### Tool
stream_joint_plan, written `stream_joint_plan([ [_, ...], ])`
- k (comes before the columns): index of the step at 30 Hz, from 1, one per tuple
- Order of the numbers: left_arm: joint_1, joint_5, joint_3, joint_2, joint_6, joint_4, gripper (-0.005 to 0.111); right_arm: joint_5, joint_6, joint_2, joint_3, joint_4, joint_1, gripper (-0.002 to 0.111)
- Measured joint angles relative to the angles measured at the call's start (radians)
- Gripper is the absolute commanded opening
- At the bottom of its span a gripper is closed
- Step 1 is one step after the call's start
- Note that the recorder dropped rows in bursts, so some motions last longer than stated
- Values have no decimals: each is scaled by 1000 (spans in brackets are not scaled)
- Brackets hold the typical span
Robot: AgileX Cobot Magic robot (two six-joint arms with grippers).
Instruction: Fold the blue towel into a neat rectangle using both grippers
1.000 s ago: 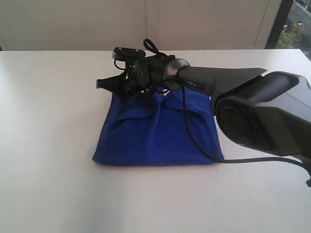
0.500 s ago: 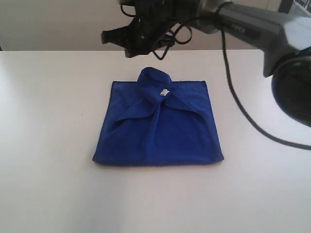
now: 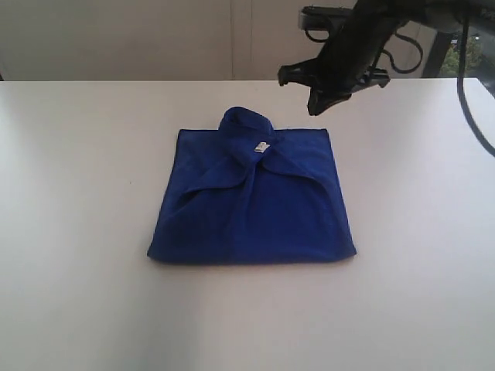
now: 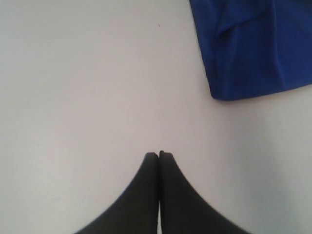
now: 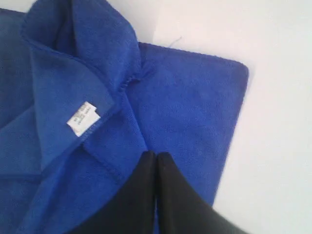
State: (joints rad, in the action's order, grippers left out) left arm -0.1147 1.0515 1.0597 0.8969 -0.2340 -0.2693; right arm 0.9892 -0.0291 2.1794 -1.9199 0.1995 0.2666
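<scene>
blue towel (image 3: pixel 251 209) | white label (image 5: pixel 84 118) | print seemingly too blurred to read

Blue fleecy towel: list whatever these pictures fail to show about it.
- Lower layers of the royal-blue fleecy towel: exterior view, under its top flaps.
- Print on the small white label: too small, blurred, exterior and right wrist views.
- Most of the towel: left wrist view, cut off by the frame edge.

The left gripper (image 4: pixel 159 154) and right gripper (image 5: pixel 156 155) are pinched closed, the right raised, seemingly tilted downward.
</scene>
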Motion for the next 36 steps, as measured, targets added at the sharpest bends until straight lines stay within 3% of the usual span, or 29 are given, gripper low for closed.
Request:
stream_joint_plan([
  [4, 0, 0, 0, 0, 0, 0, 0, -127, -56, 2, 93, 66, 3, 0],
  [13, 0, 0, 0, 0, 0, 0, 0, -339, -112, 138, 105, 161, 35, 0],
  [24, 0, 0, 0, 0, 0, 0, 0, -314, -216, 134, 109, 345, 54, 0],
  [36, 0, 0, 0, 0, 0, 0, 0, -271, -295, 169, 109, 401, 119, 0],
])
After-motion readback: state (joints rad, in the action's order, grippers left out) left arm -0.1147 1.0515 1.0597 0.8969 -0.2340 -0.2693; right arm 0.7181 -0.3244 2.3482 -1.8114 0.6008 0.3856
